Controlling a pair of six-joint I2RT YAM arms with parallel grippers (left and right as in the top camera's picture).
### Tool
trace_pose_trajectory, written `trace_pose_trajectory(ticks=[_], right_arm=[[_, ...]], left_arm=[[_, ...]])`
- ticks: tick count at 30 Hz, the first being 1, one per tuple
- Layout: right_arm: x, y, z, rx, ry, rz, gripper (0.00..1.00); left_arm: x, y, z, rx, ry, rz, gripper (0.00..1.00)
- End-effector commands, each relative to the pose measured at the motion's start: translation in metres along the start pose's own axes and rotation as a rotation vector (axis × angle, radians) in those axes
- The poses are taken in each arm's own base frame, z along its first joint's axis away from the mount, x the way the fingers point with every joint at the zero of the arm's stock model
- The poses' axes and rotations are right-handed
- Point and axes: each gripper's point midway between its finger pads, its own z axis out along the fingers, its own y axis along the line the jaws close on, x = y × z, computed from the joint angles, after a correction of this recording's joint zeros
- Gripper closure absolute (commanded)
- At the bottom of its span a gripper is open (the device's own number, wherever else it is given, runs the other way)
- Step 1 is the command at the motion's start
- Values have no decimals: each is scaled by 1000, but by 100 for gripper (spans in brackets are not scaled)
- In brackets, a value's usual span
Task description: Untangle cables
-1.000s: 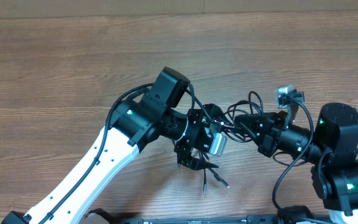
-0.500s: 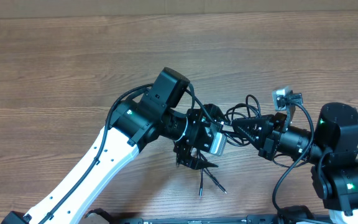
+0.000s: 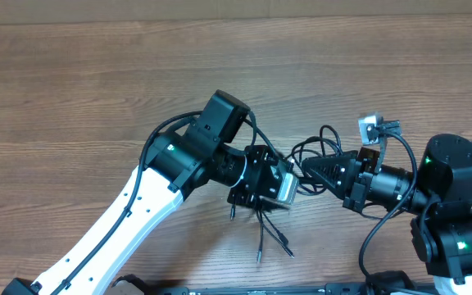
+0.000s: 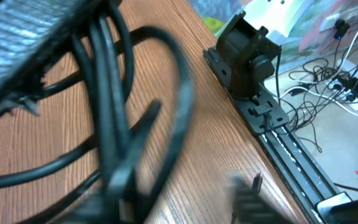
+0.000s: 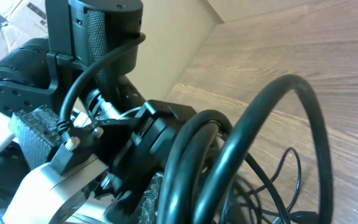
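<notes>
Cables (image 3: 314, 149) hang bunched between the grippers, loose ends dangling in the air below the left gripper (image 3: 256, 197), state indeterminable, while the right gripper (image 3: 306, 168) appears closed on a strand; recommend separating slowly, watching that the knot does not tighten.

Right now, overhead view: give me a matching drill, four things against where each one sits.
Things:
1. left pincer
2. right pincer
3. cable loops
4. loose plug ends

Places:
A. lowest in the picture, under the left pincer
B. on the arm with the white link
C. on the all-black arm at the right
D. arching over the gap between the pincers

Pairs: 1-B, 2-C, 3-D, 4-A
</notes>
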Motion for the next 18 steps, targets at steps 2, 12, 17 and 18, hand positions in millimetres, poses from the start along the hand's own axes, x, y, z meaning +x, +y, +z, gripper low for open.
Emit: trace_pose_trajectory(ticks=[2,12,17,18], right_arm=[[-5,11,-3,-29,-6,-17,96],[0,-57,-13,343,-74,164,96],[13,-107,-40,652,-134,316,96],[15,-112,-44,691,-136,324,96]], left_arm=[[-5,1,1,6,-7,7,96],[5,-5,0,20,40,-38,96],[18,2,0,-24,113,-105,96],[21,3,-1,-34,129,-119,96]])
